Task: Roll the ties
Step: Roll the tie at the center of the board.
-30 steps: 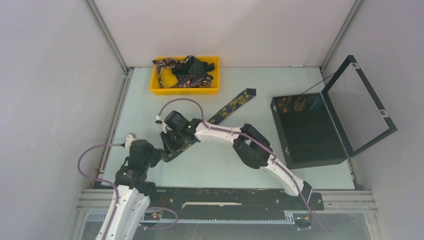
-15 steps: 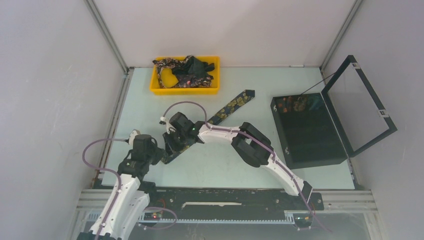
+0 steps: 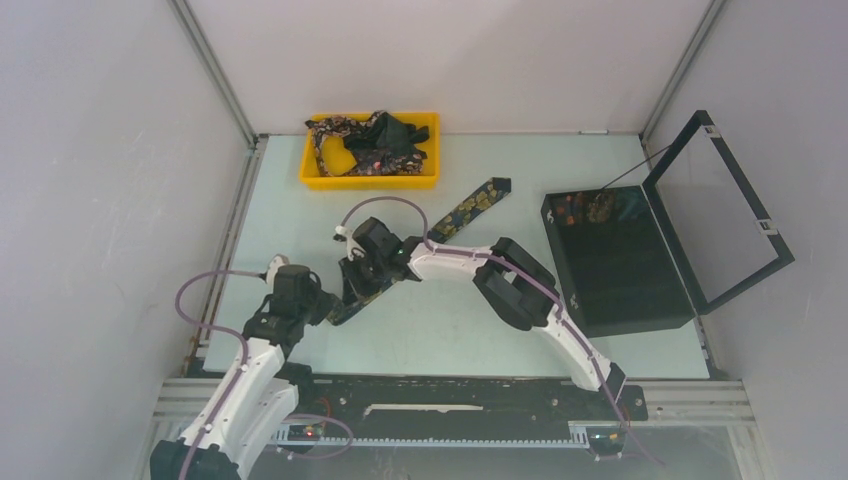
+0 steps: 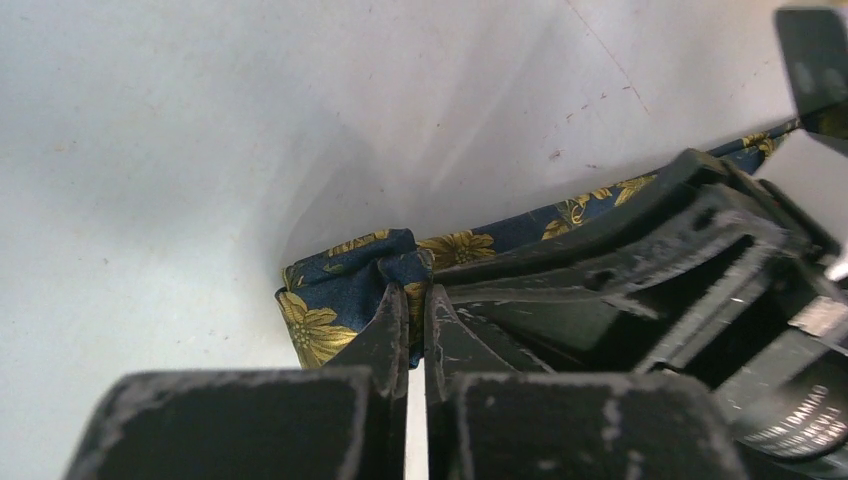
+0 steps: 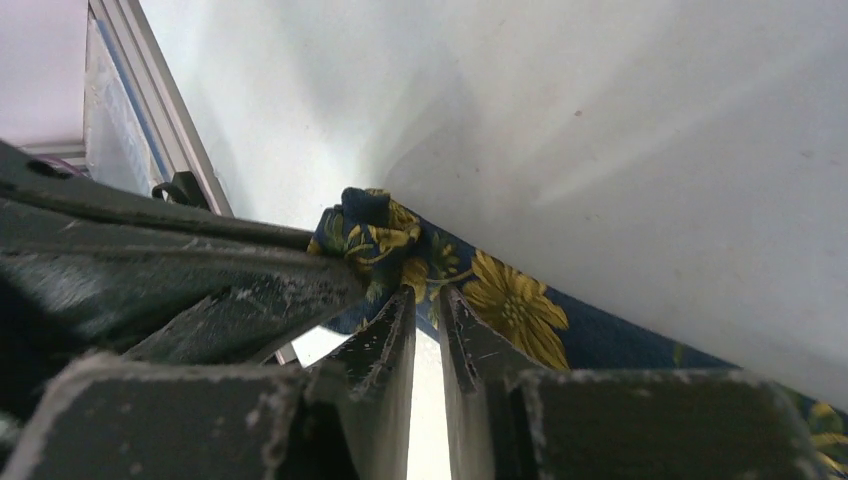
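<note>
One dark navy tie [image 3: 465, 210] with gold flowers lies diagonally across the table, its far end pointing to the box. Both grippers meet at its near left end. In the left wrist view my left gripper [image 4: 418, 292] is shut on the bunched, folded end of the tie [image 4: 330, 300]. The right wrist view shows my right gripper [image 5: 428, 293] over the flat tie just beside the same crumpled end, its jaws almost together. From above, the left gripper [image 3: 328, 308] and the right gripper [image 3: 352, 295] sit close together and hide that end. More ties [image 3: 372, 140] lie heaped in the tray.
The yellow tray [image 3: 318, 180] stands at the back of the table. A black hinged box [image 3: 620, 265] stands at the right, its lid [image 3: 720, 210] open, with small patterned bundles [image 3: 590, 207] at its back. A metal frame rail [image 3: 232, 230] borders the table's left edge.
My left arm has reached forward and to the right, up to the tie's near end. The right gripper has shifted slightly right with that end.
</note>
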Robot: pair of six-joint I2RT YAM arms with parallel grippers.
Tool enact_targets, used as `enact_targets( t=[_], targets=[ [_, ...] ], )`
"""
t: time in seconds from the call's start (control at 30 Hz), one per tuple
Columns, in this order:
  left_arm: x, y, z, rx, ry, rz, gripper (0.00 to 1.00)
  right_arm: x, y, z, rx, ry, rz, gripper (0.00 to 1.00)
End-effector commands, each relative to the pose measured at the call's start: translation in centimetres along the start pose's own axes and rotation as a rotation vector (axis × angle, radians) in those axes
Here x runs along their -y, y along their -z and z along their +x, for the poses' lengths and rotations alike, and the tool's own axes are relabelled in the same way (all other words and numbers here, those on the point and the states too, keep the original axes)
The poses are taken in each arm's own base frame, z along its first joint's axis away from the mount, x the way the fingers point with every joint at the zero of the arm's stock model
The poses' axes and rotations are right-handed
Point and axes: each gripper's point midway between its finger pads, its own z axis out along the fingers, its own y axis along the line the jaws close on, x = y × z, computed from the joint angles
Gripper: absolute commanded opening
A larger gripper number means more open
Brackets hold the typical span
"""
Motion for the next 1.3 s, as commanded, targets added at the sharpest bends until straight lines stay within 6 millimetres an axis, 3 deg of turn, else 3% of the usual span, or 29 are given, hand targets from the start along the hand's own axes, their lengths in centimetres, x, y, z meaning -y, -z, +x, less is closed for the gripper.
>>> enact_targets(
  t=[0.0, 0.47, 0.93, 1.07, 1.27],
  targets=[
    [-0.1, -0.7, 0.4, -0.005, -0.015, 0.004, 0.00, -1.9, 3.4, -2.4, 0.059, 0.054, -0.003, 0.19],
    [0.3, -1.5, 1.8, -0.031, -0.035, 0.029, 0.02, -0.2, 7.2, -2.8, 0.115, 0.049, 0.049, 0.20],
    [-0.4, -1.1, 2.6, -0.009, -0.064, 0.043, 0.33, -1.3, 6.0, -0.9, 0.102, 0.071, 0.047, 0.20],
    [-0.4, -1.0, 2.4, 0.008, -0.070, 0.047, 0.48, -1.5, 5.9, -1.0, 0.106, 0.074, 0.045, 0.19],
    [-0.1, -0.8, 2.0, 0.029, -0.069, 0.059, 0.48, -1.6, 6.2, -1.6, 0.119, 0.080, 0.050, 0.20]
  ],
)
